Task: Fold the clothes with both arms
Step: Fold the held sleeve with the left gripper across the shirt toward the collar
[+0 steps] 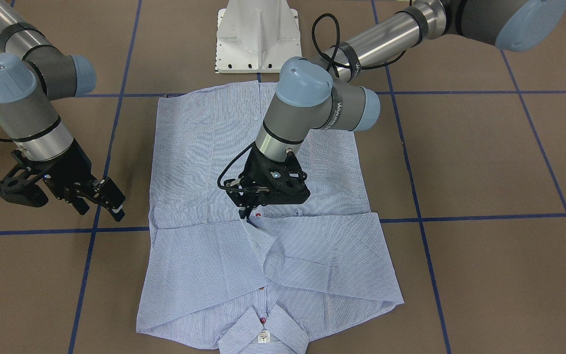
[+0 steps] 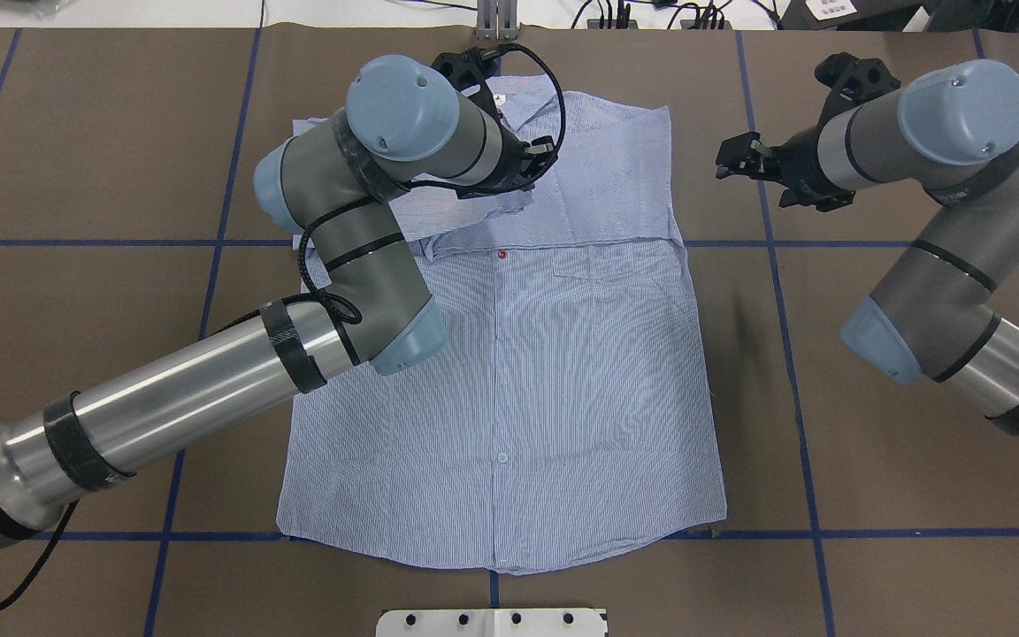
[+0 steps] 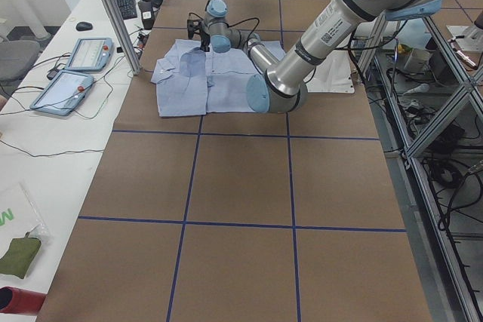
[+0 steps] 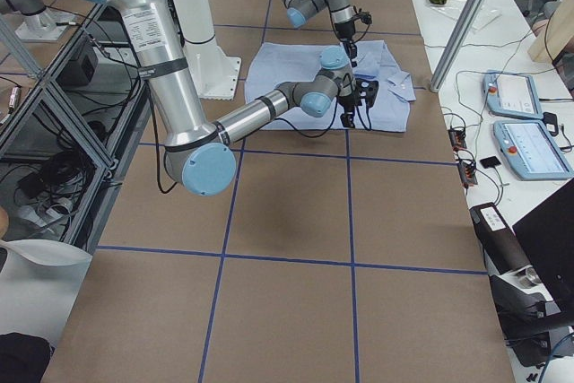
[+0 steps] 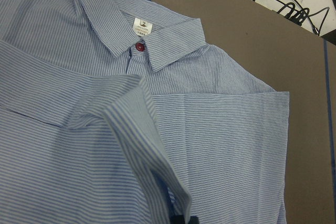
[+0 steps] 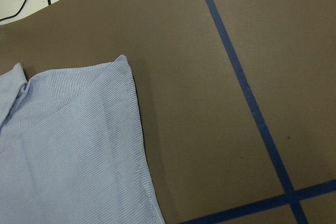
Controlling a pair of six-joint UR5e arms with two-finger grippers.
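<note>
The striped shirt [image 1: 204,147] [image 2: 563,372] lies flat and face up on the brown table, its collar [image 1: 263,327] [image 5: 142,40] towards the far edge. Both sleeves are folded across the chest. My left gripper [image 1: 246,215] is shut on a raised fold of sleeve fabric [image 5: 157,145] near the shirt's middle, well above the cloth below it. In the overhead view the left wrist hides most of that gripper. My right gripper [image 1: 100,202] [image 2: 737,159] hangs open and holds nothing, beside the shirt's shoulder edge [image 6: 126,93] and off the cloth.
The white pedestal base [image 1: 258,39] [image 2: 492,622] stands at the shirt's hem end. Blue tape lines [image 2: 775,265] cross the brown table cover. Two teach pendants [image 3: 72,84] and cables lie on the white bench past the collar side, behind an aluminium post [image 3: 113,13].
</note>
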